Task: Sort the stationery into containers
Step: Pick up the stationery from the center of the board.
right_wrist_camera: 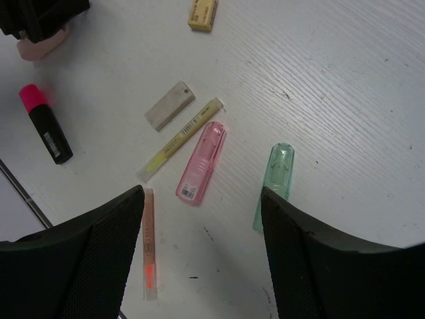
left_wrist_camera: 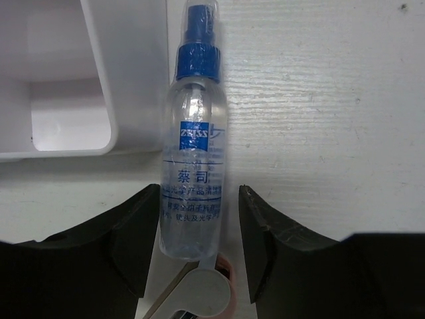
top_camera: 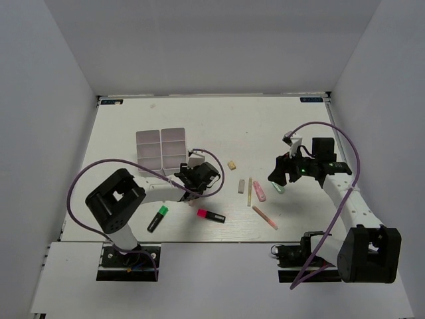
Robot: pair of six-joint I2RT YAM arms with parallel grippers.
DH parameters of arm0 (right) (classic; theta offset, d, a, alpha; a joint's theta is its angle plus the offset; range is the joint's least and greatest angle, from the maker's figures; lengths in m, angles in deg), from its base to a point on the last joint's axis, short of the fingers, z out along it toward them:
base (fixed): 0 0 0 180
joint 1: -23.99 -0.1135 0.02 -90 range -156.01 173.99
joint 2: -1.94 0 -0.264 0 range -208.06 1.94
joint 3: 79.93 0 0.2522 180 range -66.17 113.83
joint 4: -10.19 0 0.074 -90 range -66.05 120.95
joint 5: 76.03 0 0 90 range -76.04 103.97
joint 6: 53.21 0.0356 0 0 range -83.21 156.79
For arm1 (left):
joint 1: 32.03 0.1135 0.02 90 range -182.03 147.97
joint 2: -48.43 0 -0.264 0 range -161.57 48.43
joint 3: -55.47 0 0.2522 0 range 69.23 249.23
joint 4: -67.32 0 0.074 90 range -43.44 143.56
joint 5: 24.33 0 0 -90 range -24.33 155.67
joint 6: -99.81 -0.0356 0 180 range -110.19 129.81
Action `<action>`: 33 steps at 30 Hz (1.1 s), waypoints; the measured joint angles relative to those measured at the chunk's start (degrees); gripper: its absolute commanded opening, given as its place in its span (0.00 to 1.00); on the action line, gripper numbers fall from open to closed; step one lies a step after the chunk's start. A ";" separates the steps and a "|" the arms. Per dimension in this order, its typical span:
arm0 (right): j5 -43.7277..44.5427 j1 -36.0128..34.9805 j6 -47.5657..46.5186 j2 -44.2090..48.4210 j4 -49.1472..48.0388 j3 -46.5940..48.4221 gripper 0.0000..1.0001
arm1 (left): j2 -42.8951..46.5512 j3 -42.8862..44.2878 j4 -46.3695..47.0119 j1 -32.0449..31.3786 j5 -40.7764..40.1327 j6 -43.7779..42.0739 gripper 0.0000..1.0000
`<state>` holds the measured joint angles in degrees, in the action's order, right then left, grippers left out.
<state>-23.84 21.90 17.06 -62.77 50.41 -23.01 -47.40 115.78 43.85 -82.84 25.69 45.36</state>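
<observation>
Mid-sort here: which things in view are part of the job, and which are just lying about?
Job: compartment tray, spray bottle, green highlighter, pink highlighter, beige eraser, grey eraser, yellow pencil, pink case, green case, pinkish pencil.
Lying about: purple cables, blue corner labels.

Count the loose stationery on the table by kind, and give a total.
Highlighters: 2
Bottle: 1
Erasers: 2
Thin sticks: 2
Clear cases: 2
Partly hidden pink piece: 1
Total: 10
</observation>
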 measured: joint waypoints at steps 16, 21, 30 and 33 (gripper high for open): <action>-1.42 1.22 -0.04 0.33 0.02 -0.02 0.73 | -3.78 2.64 0.48 -2.14 -2.95 2.62 0.08; -1.99 1.46 -0.11 0.55 0.02 -0.04 0.73 | -2.64 5.22 -3.39 -5.05 1.95 1.81 0.00; -2.82 3.21 -0.31 1.20 0.17 -0.87 0.73 | 6.56 16.26 -11.74 -0.79 18.73 -7.34 0.00; -3.26 3.32 -0.44 1.68 0.24 -0.90 0.73 | 12.15 17.05 -13.75 8.39 30.49 -11.65 0.00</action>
<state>-27.09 25.23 16.63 -61.08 50.65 -23.91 -35.24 132.82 30.10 -74.45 56.18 33.71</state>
